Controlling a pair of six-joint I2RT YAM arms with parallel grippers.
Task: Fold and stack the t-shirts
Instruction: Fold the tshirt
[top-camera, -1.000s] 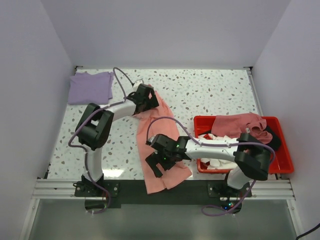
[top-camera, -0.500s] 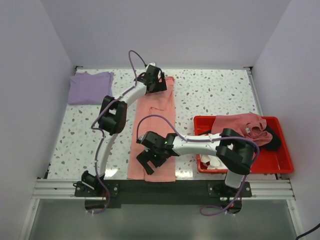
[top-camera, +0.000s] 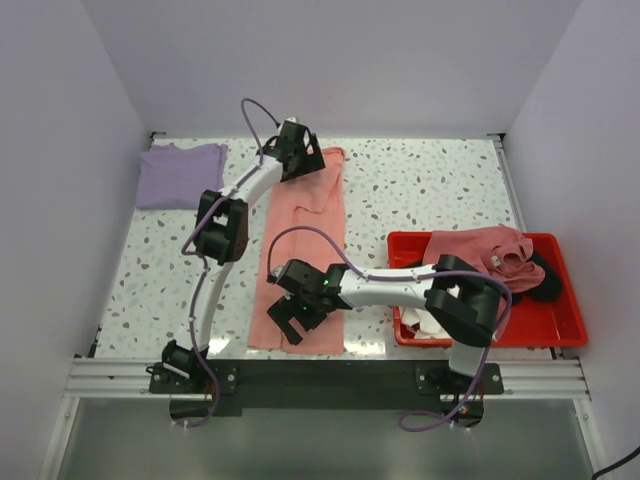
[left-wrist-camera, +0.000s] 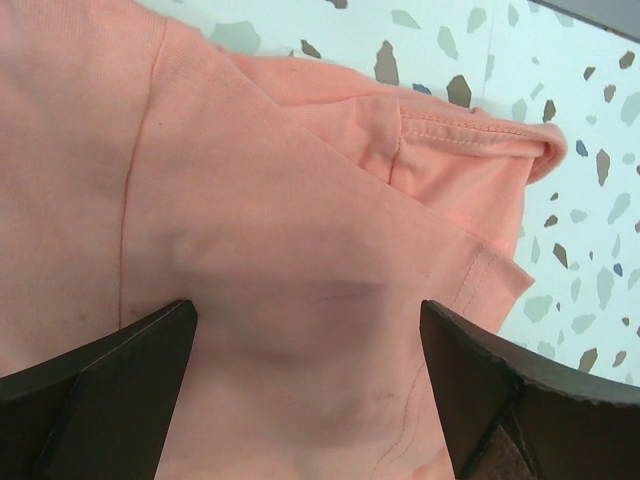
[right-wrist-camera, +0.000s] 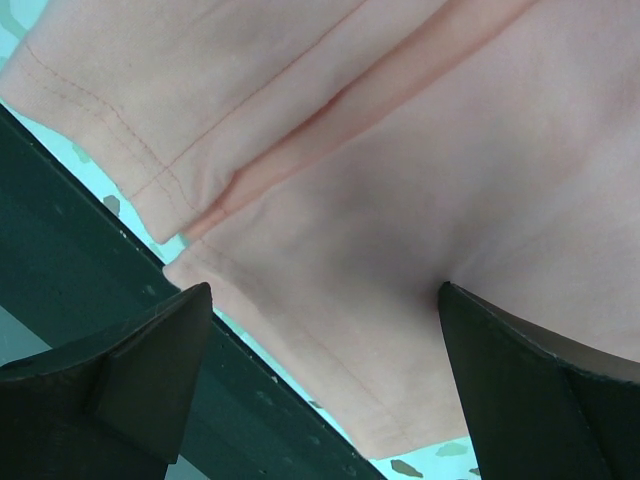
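Looking from top: salmon tee (top-camera: 305, 230) lies as a long strip mid-table. L gripper (top-camera: 297, 152) is over the far end, R gripper (top-camera: 290, 318) over the near hem; both wide open, holding nothing.

L wrist: fingers (left-wrist-camera: 100, 380) straddle folded-in sleeve w/ slight bump betw. them.

R wrist: hem sits right by dark edge rail (right-wrist-camera: 60, 200). Risk: pinching top layer only, so the fold slides apart, or hem drags off the edge.

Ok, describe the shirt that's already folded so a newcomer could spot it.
Look at the far left corner of the speckled white table. A lavender-purple cotton t-shirt lies there alone, folded into a flat rectangle. It is the only purple item, apart from the long salmon-pink t-shirt down the middle and the heap in the red plastic bin.
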